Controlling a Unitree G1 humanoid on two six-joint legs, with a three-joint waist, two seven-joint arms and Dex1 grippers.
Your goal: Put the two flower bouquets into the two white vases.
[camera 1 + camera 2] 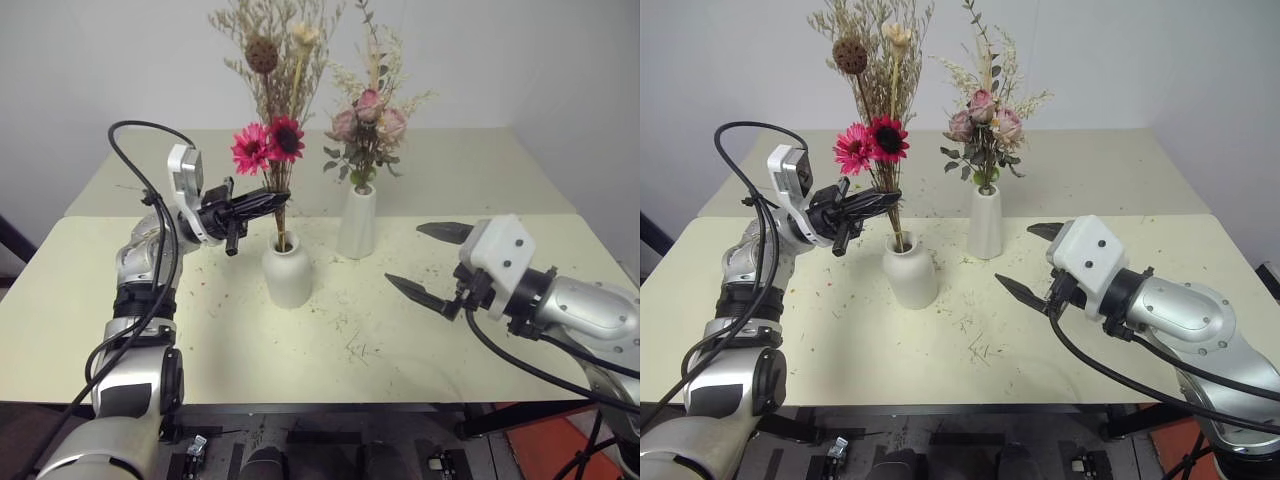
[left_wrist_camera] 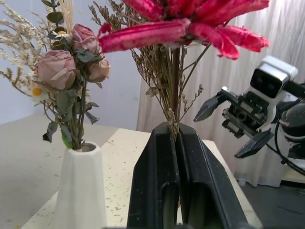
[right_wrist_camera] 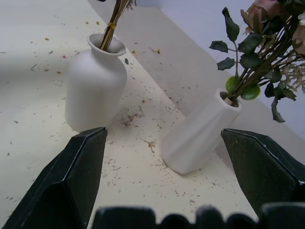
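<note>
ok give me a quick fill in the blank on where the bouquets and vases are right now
1. The pink rose bouquet stands in the ____ white vase.
2. The dried bouquet has its stems in the ____ vase.
3. The left end effector is ____ on the dried bouquet's stems.
4. The right end effector holds ____.

Missing words: tall; short; shut; nothing

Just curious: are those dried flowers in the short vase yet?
In: the dried bouquet's stems enter the short vase's mouth, with the left gripper shut on them.
</note>
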